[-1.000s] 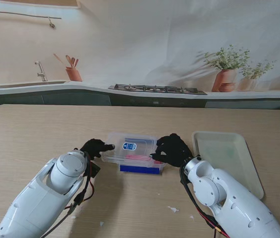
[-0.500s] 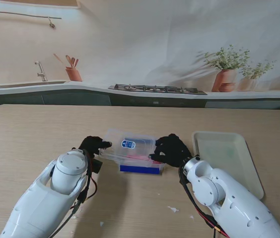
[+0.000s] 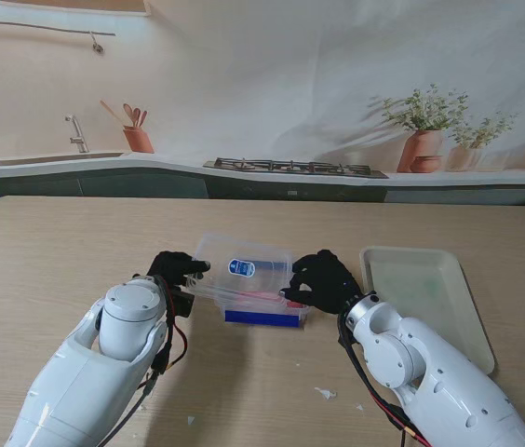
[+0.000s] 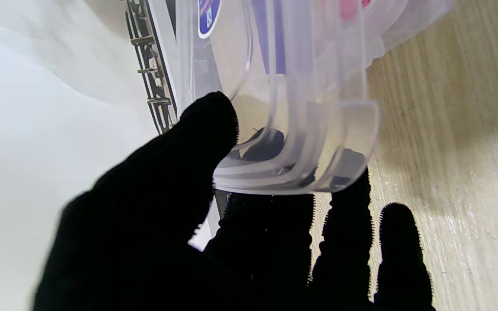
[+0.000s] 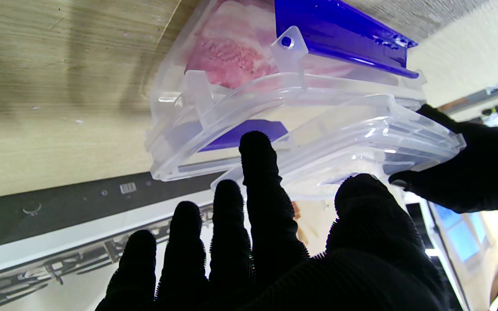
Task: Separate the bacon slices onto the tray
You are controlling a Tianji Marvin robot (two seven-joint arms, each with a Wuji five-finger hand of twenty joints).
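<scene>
A printed kitchen backdrop with a sink, a stove and potted plants stands behind the pale wooden tabletop [image 3: 76, 251]. From the stand camera I see a clear plastic box [image 3: 249, 298] at the centre, with pink bacon [image 3: 261, 296] inside and a blue clip along its near edge. Its clear lid [image 3: 242, 268] is tilted up on the left side. My left robot hand [image 3: 177, 272], at nine o'clock of the box, pinches the lid's left end. My right robot hand [image 3: 323, 281], at three o'clock, rests against the box's right end with fingers spread. The pale green tray [image 3: 430, 298] lies just beyond it, at three o'clock, with no bacon on it.

In the left wrist camera, the thumb [image 4: 201, 129] presses one face of the lid's rounded tab [image 4: 318, 147] and other fingers [image 4: 344, 207] back it from the other side, so this robot hand grips the lid.

In the right wrist camera, the right robot hand [image 5: 283, 242] is spread, one fingertip [image 5: 255, 151] touching the box rim; it grips nothing. The bacon [image 5: 231, 52] lies inside the box, beside the blue clip [image 5: 339, 34]. The left robot hand [image 5: 469, 168] holds the lid's left end.
</scene>
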